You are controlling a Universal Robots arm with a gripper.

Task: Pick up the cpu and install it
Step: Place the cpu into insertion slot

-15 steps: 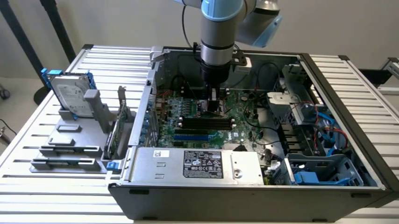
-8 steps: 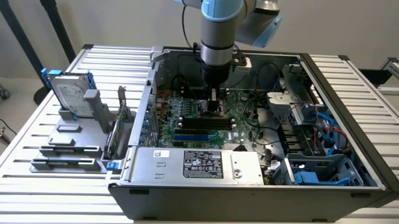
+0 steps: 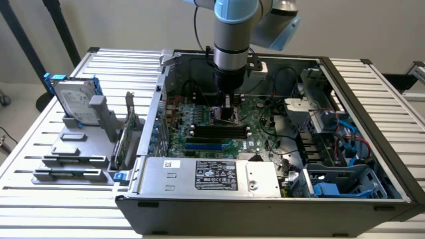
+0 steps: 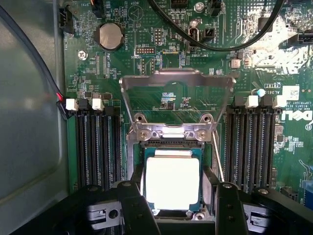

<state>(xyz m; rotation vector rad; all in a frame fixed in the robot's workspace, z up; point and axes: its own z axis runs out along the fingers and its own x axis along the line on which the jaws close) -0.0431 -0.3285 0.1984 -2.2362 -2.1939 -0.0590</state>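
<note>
Cpu [image 4: 172, 183] in socket [image 4: 171, 145], between spread hand [image 4: 183, 213] fingers.

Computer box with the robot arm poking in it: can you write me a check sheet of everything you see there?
Surface: slatted metal table, with the open computer case standing on it.
Job's things: cpu lies flat in its socket on the green board; the metal clamp frame is tilted up.
Clutter: hard drive upright in a grey holder, on the exterior view's left of the case.
Grippers: fingers open, one on each side of the cpu.
Cables: black cable loops across the board; blue cables inside the case, on the exterior view's right.
Surroundings: pale wall behind.
</note>
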